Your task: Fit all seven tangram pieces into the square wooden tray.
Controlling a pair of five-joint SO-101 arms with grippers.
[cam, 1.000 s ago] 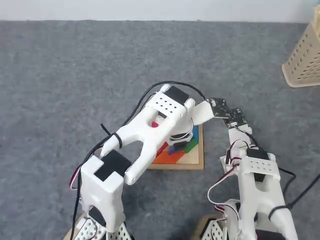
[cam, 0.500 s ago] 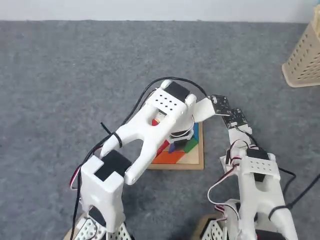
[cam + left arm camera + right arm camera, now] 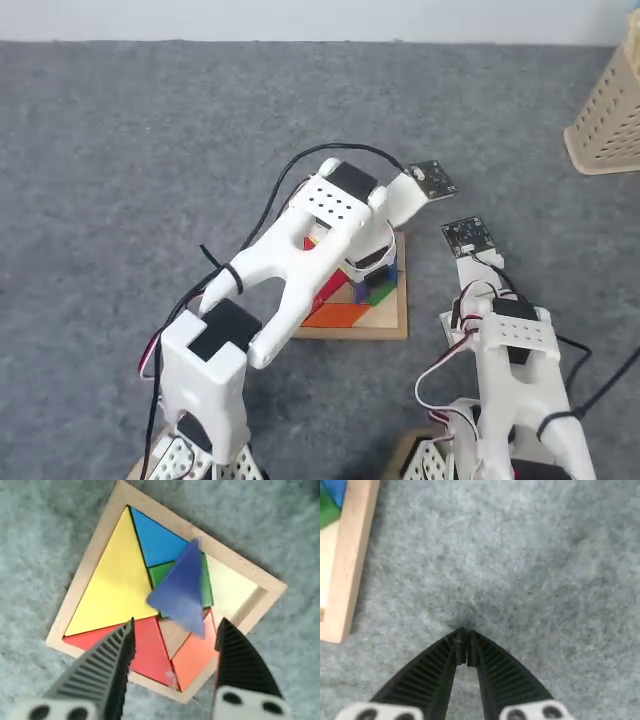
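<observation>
**Q:** How full is the tray?

**A:** The yellow triangle and smaller pieces are seated. A violet-blue triangle lies tilted over the tray's middle, beside its bare corner (probably the last slot).

**Q:** Grippers?

**A:** The left gripper gapes wide and empty above the tray. The right gripper is pinched closed and empty, just beside it. Overhead, the left arm leaves that corner in view.

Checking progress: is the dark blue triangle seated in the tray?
Not seated: the dark blue triangle sits askew, overlapping the green piece.
</observation>
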